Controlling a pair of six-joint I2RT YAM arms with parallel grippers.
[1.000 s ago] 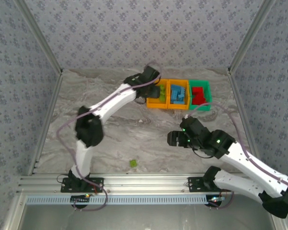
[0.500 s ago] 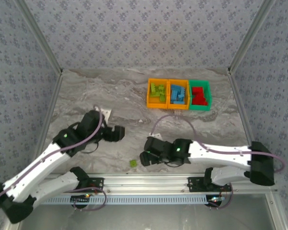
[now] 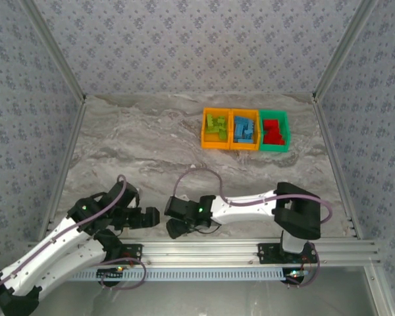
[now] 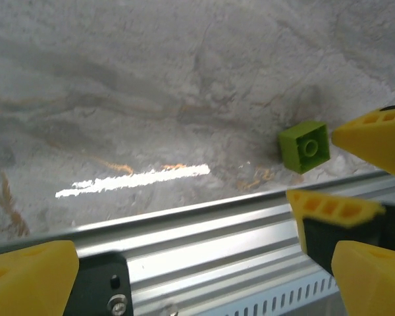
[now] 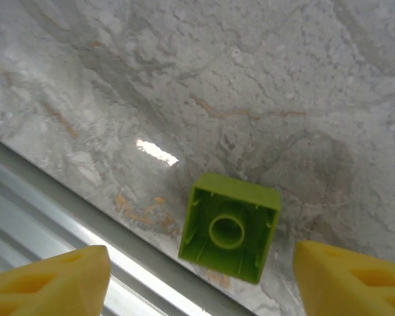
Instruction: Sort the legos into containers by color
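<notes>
Fingers of the left gripper (image 4: 204, 258) are spread wide with nothing between them, hanging low over the aluminium rail (image 4: 184, 230) at the near edge of the desk (image 4: 151, 79). A second ago this arm was far across at the bins; it has since swung back and now sits at the front left (image 3: 149, 216). Just right of it lies the one loose lime green brick (image 5: 229, 227), on the desk just beside the rail, seemingly hollow side up. It looks to be in the same spot as before. The right gripper (image 5: 201, 253) has travelled from mid-desk to that spot, and its fingers are open on either side of the brick without touching it, so nothing is held yet. Well apart, at the back middle, the containers stand in a row: an orange bin (image 3: 214, 146) holding lime pieces, an orange bin (image 3: 244, 147) holding blue ones, and a green bin (image 3: 274, 148) holding red. Judging by this, the sort is nearly finished. The remaining step is for the right fingers to close on this brick and carry it to the bin of lime pieces.
</notes>
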